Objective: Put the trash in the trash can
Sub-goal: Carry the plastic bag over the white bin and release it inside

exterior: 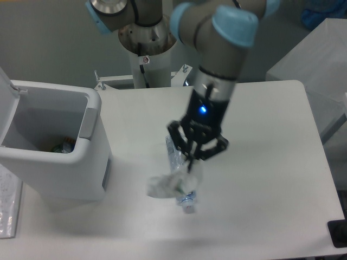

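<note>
A crumpled clear wrapper (169,185) hangs in the air from my gripper (191,160), which is shut on its upper end, above the middle of the table. Beneath it lies the crushed clear plastic bottle (179,172) with a bluish label; its white cap end points toward the front edge and the gripper and wrapper hide part of it. At the left stands the white trash can (51,146), lid up, with some earlier trash (60,146) in its grey inside. The wrapper hangs well to the right of the can.
The arm's grey mounting post (146,43) rises behind the table. A clear plastic item (8,211) lies left of the can at the table's edge. A second grey surface (320,59) stands at the right.
</note>
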You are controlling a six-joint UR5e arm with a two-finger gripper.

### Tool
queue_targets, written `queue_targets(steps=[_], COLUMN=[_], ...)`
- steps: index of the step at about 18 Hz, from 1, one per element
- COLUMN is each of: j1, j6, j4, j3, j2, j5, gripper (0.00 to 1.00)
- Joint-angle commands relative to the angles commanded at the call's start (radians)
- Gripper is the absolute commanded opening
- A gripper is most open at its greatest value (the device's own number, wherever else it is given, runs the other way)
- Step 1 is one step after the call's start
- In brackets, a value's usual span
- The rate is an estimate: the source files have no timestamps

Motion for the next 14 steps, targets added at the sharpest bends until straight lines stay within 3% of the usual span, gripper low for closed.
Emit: queue_targets(steps=[7,14], j1=[-0.110,-0.250], j6=[-0.109,-0.181], j4=[0.002,0.003], j3=[-0.035,-0.069], j2=[0.061,0.074], j5=[-0.002,0.003], gripper=[0.00,0.00])
